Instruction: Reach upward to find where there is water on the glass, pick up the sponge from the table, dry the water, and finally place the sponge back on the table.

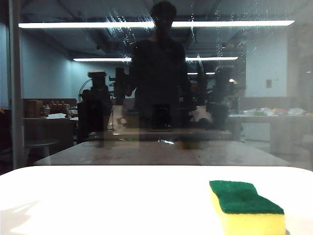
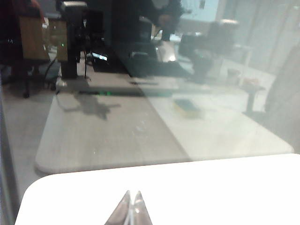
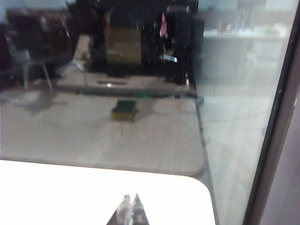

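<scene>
Now: search step, sponge (image 1: 247, 208) untouched on table (image 1: 98, 200).
Grippers: left gripper (image 2: 131, 194), right gripper (image 3: 130, 197) pressed together, empty.
Next: locate water (image 1: 122, 29) on glass (image 1: 58, 88).

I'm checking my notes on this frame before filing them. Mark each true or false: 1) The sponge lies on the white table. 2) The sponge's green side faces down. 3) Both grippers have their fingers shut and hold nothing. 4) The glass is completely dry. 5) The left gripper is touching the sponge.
1) True. The sponge rests on the table, toward its right side in the exterior view.
2) False. Its green layer faces up, yellow foam beneath.
3) True. The left gripper and right gripper show their fingers together, empty, above the table.
4) False. Water streaks the glass near the top.
5) False. It is apart from the sponge.
</scene>
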Robot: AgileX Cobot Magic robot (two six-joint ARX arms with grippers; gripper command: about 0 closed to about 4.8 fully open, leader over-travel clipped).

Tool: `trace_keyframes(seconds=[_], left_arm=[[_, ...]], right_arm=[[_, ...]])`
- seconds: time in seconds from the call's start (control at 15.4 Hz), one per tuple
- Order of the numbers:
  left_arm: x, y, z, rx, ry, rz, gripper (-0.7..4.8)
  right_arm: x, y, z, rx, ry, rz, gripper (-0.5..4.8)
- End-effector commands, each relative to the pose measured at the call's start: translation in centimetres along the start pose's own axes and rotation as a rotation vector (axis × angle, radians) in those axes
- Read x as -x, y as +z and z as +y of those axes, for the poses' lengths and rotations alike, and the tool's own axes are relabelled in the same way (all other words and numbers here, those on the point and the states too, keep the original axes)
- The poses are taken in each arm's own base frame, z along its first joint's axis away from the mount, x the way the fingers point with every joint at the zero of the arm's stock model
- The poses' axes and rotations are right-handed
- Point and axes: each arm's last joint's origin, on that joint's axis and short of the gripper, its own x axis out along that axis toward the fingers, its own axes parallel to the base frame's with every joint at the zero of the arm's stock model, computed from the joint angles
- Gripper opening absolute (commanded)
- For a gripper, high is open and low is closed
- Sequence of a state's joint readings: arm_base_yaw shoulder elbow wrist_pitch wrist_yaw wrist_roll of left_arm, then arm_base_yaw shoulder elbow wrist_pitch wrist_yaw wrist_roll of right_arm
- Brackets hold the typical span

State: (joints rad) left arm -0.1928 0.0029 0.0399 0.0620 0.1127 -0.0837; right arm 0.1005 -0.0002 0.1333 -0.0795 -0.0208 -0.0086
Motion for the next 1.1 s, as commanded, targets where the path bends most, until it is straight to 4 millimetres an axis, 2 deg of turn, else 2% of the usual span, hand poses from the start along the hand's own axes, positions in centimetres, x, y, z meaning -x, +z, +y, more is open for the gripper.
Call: trace_keyframes(seconds=[0.06,0.45,1.1], left_arm=[[-0.1,0.0,0.0,-0.010,-0.007,-0.075,-0.05],[-0.1,-0.3,0.1,-0.010,0.001,-0.054,-0.05],[-0.1,-0.3,0.1,-0.010,0.000,-0.050,-0.05]], right_arm=[[-0.2,-0.9,0.0,0.003,-0.008,0.044,-0.08],[-0.6,-3.4,0.0,0.006,-0.006,0.117,-0.08],[-0.6,-3.6,-0.1,0.013,-0.030,0.129,-0.08]])
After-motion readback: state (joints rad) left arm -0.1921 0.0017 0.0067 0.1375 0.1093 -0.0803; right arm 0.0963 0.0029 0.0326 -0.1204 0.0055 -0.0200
